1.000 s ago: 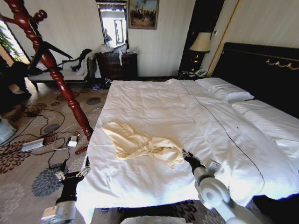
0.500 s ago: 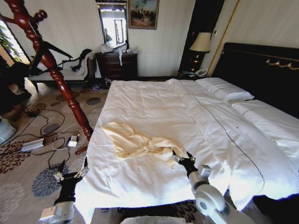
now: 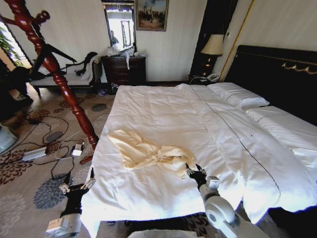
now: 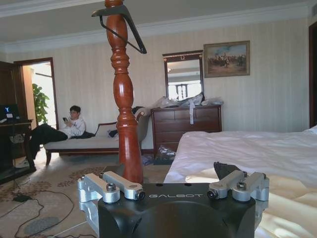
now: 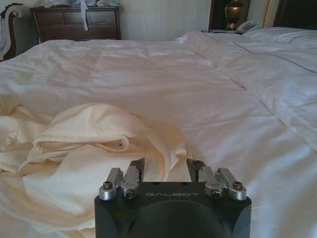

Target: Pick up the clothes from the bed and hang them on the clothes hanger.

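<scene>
The clothes [image 3: 151, 153] lie crumpled on the near part of the bed [image 3: 163, 109], directly ahead of and just left of the right hand [image 3: 194, 172], whose spread fingers sit at the garment's nearest edge. The pillows [image 3: 237, 95] lie far beyond and to the right of that hand, against the headboard [image 3: 277, 74]. The left hand [image 3: 75, 187] hangs over the floor beside the bed's left edge; ahead of it stands the coat stand [image 3: 54, 69], with the clothes hanger [image 4: 121, 25] on top.
</scene>
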